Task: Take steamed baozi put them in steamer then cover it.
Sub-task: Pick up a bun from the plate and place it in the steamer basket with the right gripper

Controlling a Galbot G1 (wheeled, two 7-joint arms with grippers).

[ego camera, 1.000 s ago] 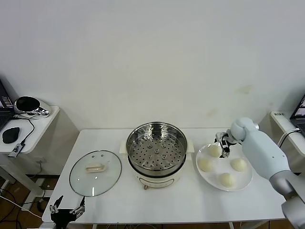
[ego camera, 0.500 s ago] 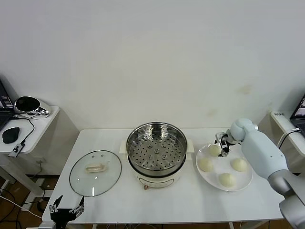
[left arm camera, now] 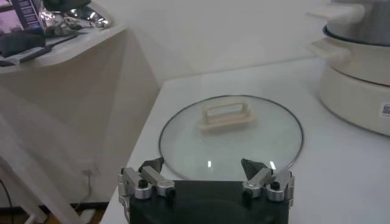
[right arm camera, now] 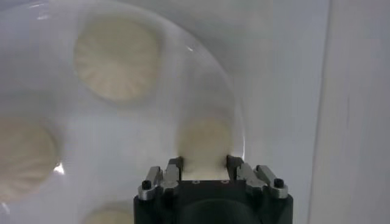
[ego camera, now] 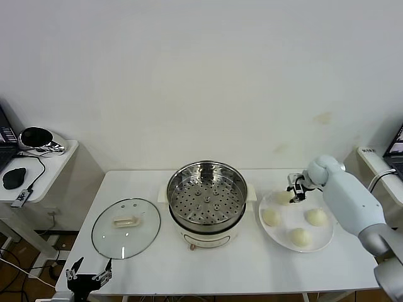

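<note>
Head view: right gripper [ego camera: 295, 190] sits over the far-left part of the white plate [ego camera: 318, 242], clamped on the far bun [ego camera: 283, 197]; three more baozi [ego camera: 271, 217] lie on the plate nearer the robot. Steamer [ego camera: 206, 195] is to the robot's left of the plate, just beside it, tray bare, so I'd judge the carry as a short lift and leftward swing by the right arm, which is far nearer than the left. Glass cover [ego camera: 126, 228] lies flat on the tabletop [ego camera: 252, 264] on the steamer's other side. Left wrist view: left gripper [left arm camera: 206, 178] is parked at the tabletop edge, fingers spread, with the cover straight ahead, handle's long axis crosswise to it. Right wrist view: gripper fingers [right arm camera: 174, 168] pinch the round bun from both sides near the plate rim.
</note>
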